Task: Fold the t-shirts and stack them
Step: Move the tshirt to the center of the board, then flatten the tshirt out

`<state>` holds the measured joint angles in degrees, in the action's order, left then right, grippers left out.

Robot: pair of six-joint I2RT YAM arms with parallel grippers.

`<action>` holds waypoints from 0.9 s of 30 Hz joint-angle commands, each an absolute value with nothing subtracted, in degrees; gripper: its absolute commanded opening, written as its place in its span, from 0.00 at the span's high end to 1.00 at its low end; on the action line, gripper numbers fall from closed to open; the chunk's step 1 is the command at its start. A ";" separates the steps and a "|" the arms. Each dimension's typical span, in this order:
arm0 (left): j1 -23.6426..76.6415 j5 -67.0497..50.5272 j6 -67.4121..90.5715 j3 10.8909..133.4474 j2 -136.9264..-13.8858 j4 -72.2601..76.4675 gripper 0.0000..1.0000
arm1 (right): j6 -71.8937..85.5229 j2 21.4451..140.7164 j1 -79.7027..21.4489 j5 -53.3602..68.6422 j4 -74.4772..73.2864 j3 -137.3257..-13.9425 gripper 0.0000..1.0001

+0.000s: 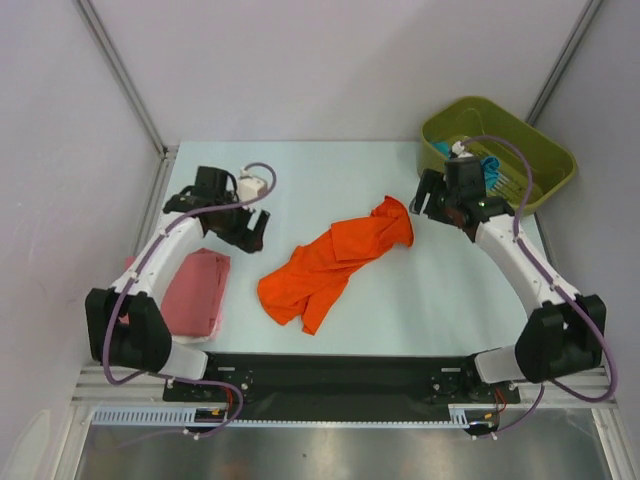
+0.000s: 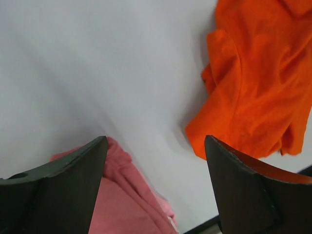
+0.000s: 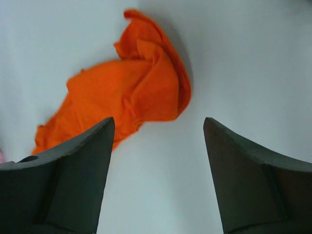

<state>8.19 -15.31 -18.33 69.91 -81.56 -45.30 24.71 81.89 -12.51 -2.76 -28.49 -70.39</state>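
Top external view: left tool (image 1: 250, 228), jaws spread wide, nothing gripped, hanging over bare table (image 1: 420, 300); pink t-shirt (image 1: 197, 292), folded flat, near it on the side toward the arm's base; orange t-shirt (image 1: 335, 262), crumpled in a long diagonal heap, off to its right and clear of it. Right tool (image 1: 428, 198), jaws likewise parted wide and holding nothing, just beside the upper end of the orange t-shirt; it does not touch the cloth. Green basket (image 1: 545, 150) behind the right tool, teal-blue t-shirt (image 1: 490, 165) inside it, partly hidden by the wrist. Left wrist view: left tool (image 2: 156, 187), the gap between its fingers bare; pink t-shirt (image 2: 126, 204) under and beside the left finger, orange t-shirt (image 2: 258, 87) ahead of the right finger. Right wrist view: right tool (image 3: 158, 175), jaws wide apart with only table between; orange t-shirt (image 3: 131, 92) ahead, toward the left finger.
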 commanded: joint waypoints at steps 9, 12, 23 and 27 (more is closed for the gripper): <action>21.62 -13.27 -24.69 61.43 -93.24 -45.35 0.10 | 23.91 68.55 -33.02 3.25 -12.69 -47.38 0.29; 21.62 -15.38 -25.93 62.13 -97.02 -45.44 0.30 | 22.33 73.11 -38.84 3.51 -6.10 -45.18 0.26; 20.66 -21.00 -26.64 64.59 -89.74 -48.60 1.00 | 18.11 97.20 -44.91 8.60 -2.38 -54.75 0.42; 15.23 -27.39 -25.58 73.79 -86.31 -54.29 1.00 | 17.58 100.46 -45.00 8.17 -5.00 -59.05 0.96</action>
